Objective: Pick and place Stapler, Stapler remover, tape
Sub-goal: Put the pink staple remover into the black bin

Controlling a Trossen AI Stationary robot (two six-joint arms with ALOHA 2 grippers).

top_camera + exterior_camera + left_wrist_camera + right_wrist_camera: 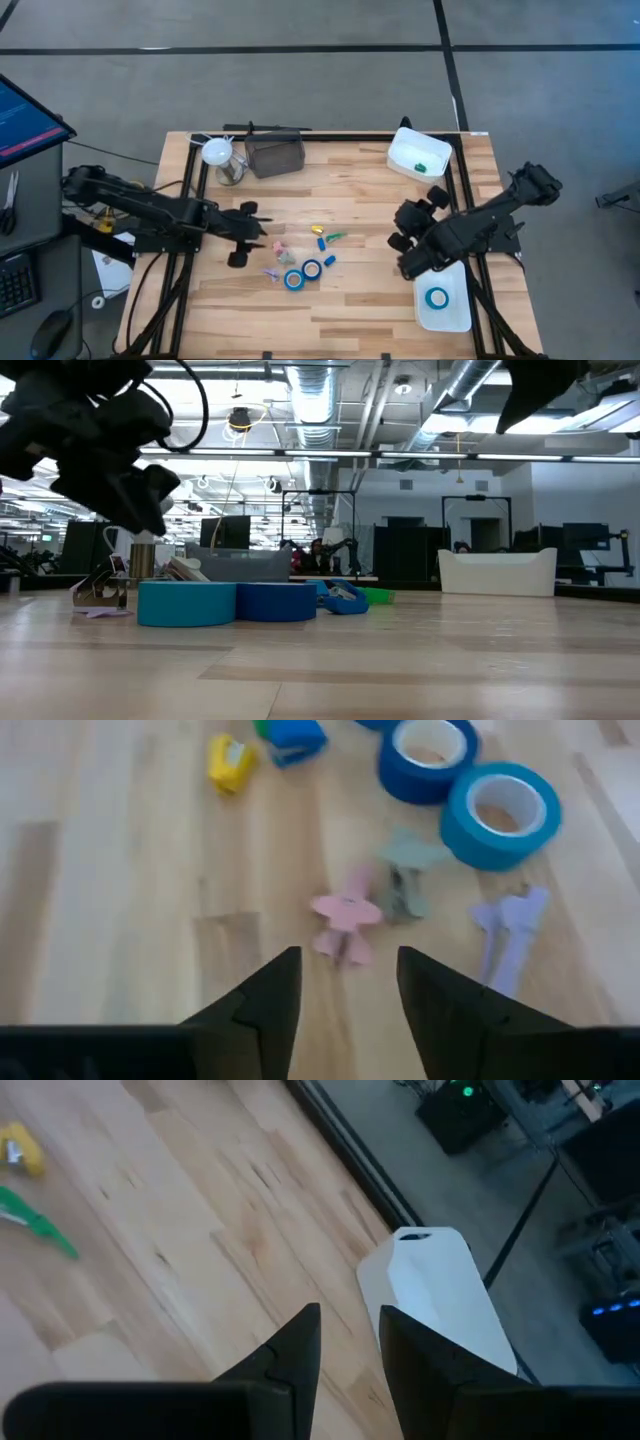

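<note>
a lab: exposed ceiling ducts (330, 390), monitors (585, 540), a wooden workbench (360, 300)

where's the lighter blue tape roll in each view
High view: the lighter blue ring-shaped tape roll with white core lies low in the centre.
Low view: left of centre.
Left wrist view: upper right.
Right wrist view: not in it.
Shared landmark: the darker blue tape roll touching it.
</note>
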